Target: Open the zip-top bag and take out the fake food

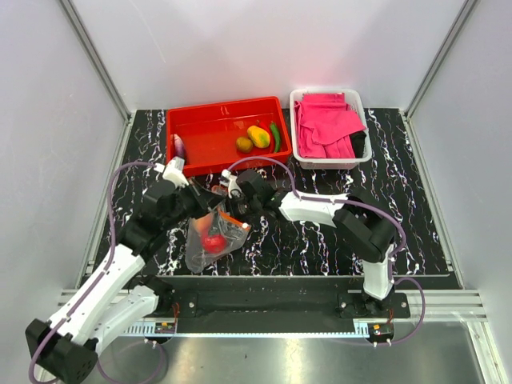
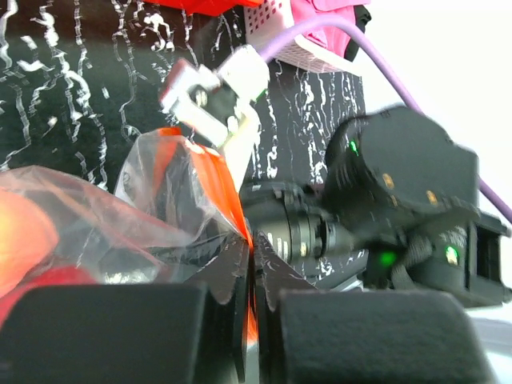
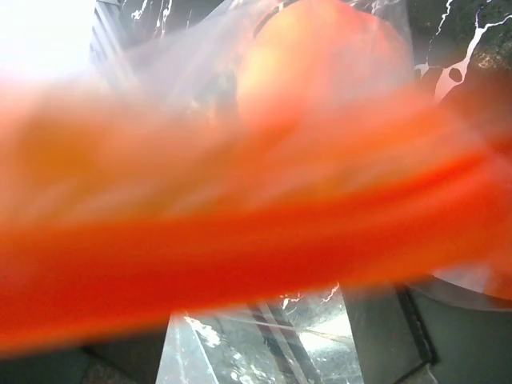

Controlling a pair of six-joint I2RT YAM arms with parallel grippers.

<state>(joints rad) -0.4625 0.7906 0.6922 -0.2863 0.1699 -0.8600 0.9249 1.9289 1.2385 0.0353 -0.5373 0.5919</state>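
Zip-top bag clamped in left claw; right claw seemingly alongside, spread unclear.

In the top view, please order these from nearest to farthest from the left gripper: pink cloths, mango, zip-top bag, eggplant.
From the left gripper:
1. zip-top bag, pinched in it, front centre.
2. eggplant, left end of the red tray.
3. mango, right part of that tray.
4. pink cloths, in the white basket, back right.
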